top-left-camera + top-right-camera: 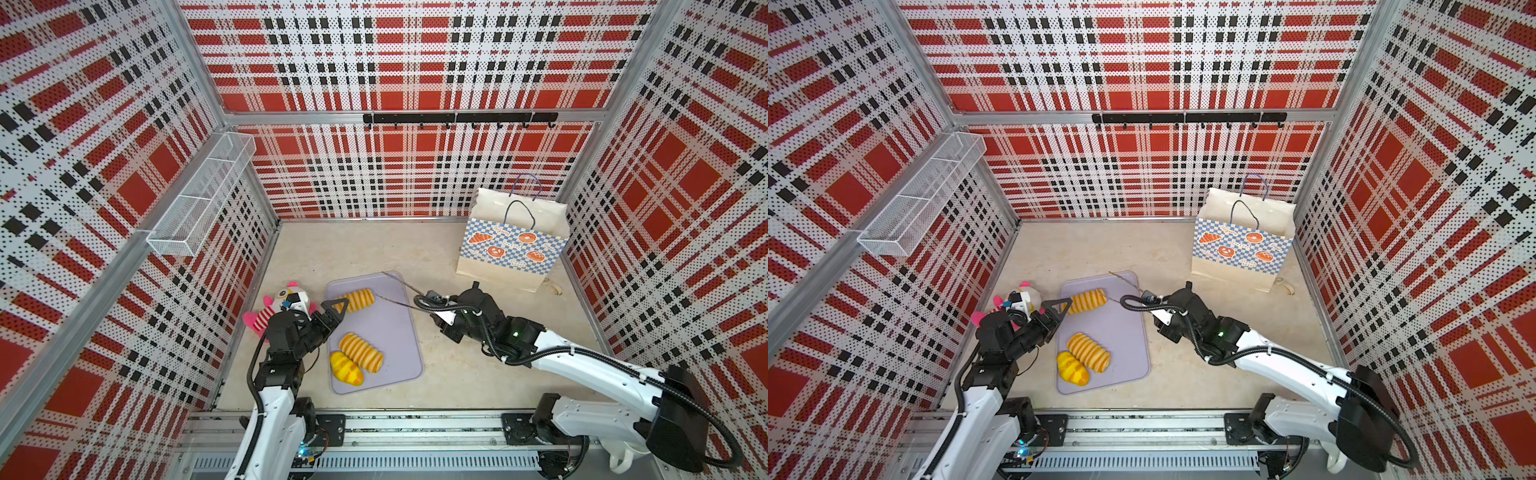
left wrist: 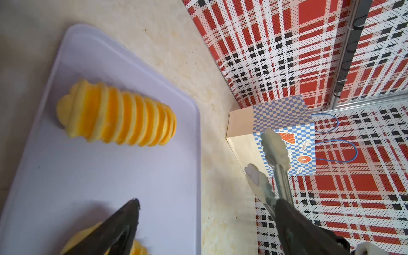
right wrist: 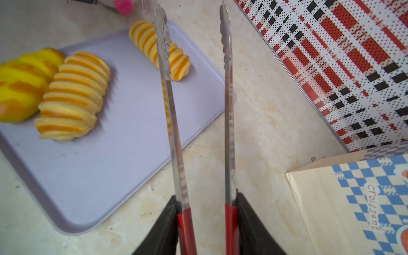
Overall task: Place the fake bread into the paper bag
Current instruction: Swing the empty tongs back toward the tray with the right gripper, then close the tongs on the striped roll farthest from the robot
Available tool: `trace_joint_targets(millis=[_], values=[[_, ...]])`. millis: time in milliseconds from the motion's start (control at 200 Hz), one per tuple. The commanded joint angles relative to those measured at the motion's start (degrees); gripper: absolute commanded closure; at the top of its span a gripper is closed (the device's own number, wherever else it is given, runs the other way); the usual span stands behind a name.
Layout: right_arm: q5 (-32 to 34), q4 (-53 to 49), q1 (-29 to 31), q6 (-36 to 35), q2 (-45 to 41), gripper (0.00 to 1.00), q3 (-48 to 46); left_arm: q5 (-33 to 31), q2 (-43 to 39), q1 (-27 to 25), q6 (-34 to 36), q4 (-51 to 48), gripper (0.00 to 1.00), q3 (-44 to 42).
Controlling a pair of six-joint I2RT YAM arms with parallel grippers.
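— What's on the desk, seen from above?

— In both top views a lilac tray carries three breads. The far loaf is at its eleven o'clock. The near loaf and a yellow bread lie touching toward seven. The paper bag stands upright at two o'clock from the tray, well apart.

— And the arms?

— The left hand comes in from nine o'clock with its elbow folded and jaws wide, just beside the far loaf. The right hand reaches low from three o'clock, gripping tongs aimed at that loaf.

— Left wrist camera?

— One dark finger hangs over the tray, the far loaf beyond it.

— Right wrist camera?

— Black fingers clamp the tongs' red handles. The blades are spread, one crossing the far loaf; whether it touches, I can't tell.
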Motion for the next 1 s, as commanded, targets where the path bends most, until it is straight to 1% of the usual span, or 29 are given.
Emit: trace_joint_targets(millis=[0, 145, 281, 391, 536, 651, 992], values=[[4.5, 5.2, 1.2, -8.6, 2.6, 0.6, 0.7, 3.0, -0.6, 0.9, -0.9, 0.5, 0.02, 0.2], [5.3, 5.4, 2.2, -11.8, 7.2, 0.6, 2.4, 3.3, 0.3, 1.8, -1.0, 0.6, 0.02, 0.3], [6.3, 4.9, 2.9, -13.8, 10.7, 0.6, 4.0, 0.7, -0.6, 1.8, -0.1, -2.4, 0.02, 1.4], [8.9, 5.0, 4.0, -15.5, 12.8, 0.6, 4.8, -0.4, -1.3, 1.8, 0.4, -4.3, 0.02, 2.3], [13.3, 7.1, 6.2, -18.9, 14.9, 0.6, 5.3, -1.2, -1.0, 1.8, 3.5, -9.7, 0.02, 5.3], [14.4, 8.0, 7.0, -20.5, 16.4, 0.6, 6.4, -0.5, -1.5, 1.8, 3.8, -9.8, 0.02, 5.4], [21.8, 9.2, 9.5, -25.4, 22.5, 0.59, 10.1, 0.7, -1.3, 1.8, 3.7, -8.7, 0.02, 5.0]])
